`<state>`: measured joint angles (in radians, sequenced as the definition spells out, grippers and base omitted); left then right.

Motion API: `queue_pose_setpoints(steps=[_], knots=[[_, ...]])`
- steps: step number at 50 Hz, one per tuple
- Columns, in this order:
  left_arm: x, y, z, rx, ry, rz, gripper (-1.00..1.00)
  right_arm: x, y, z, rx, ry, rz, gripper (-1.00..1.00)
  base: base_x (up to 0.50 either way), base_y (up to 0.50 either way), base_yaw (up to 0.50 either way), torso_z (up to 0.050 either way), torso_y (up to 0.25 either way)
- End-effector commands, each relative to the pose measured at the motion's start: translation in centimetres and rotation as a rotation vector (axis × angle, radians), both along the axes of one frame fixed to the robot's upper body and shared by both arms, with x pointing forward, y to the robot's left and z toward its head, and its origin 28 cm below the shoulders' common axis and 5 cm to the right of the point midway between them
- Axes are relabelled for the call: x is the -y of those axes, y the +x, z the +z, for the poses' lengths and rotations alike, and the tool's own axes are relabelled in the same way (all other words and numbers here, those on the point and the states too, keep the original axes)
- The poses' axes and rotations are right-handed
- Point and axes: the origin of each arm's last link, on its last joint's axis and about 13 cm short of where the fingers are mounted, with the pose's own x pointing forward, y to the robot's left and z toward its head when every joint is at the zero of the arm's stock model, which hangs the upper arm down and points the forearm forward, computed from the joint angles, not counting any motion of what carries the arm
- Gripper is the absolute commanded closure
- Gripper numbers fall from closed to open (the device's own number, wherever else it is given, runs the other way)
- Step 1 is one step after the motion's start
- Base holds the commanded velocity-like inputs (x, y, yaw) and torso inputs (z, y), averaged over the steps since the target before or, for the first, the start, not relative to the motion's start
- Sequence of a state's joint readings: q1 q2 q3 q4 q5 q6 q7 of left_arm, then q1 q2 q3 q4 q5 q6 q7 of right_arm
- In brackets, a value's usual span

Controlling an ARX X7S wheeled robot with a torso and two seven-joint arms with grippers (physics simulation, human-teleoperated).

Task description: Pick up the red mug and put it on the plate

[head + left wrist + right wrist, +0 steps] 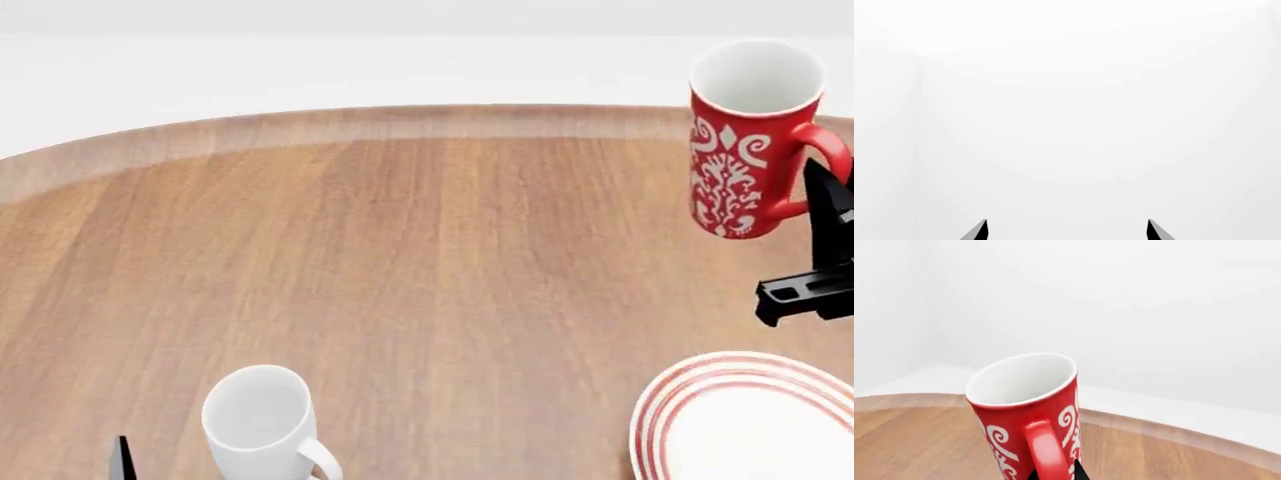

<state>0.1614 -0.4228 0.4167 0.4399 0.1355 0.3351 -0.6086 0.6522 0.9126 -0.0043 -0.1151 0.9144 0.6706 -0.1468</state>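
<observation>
With the right gripper (825, 235) clamped on the handle of the red mug (742, 140), held above the desk's (441, 260) far right, and the idle left jaws apart, carry it level toward you over the plate (747, 420).

Black angular right claw (825, 255); left claw (1067, 231) with dark, pointed, grey-faced fingertips (978, 231).

a wooden table (441, 260) is being shown. the plate (747, 420) is lying on it near the front edge; a white mug (260, 420) is standing well apart from the plate, across the table.
</observation>
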Motion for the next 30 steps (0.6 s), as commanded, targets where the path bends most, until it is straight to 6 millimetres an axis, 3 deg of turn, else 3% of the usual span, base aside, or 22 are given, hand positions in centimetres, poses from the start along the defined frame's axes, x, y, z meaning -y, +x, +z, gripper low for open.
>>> queue_pose_setpoints(steps=[1,14,30], knots=[[0.0,-0.1,0.0,0.0,-0.001,0.002,-1.0,2.0,2.0,0.2,0.016,0.06,-0.003,1.0,0.0,0.0,0.0,0.0,0.0],[0.0,-0.1,-0.1,-0.005,-0.003,0.0,-1.0,3.4,4.0,0.0,-0.001,0.069,-0.065,1.0,0.0,0.0,0.0,0.0,0.0],[-0.1,0.0,-0.2,-0.002,-0.001,0.005,-1.0,4.7,3.6,-2.8,-0.087,0.048,-0.14,1.0,0.0,0.0,0.0,0.0,0.0]])
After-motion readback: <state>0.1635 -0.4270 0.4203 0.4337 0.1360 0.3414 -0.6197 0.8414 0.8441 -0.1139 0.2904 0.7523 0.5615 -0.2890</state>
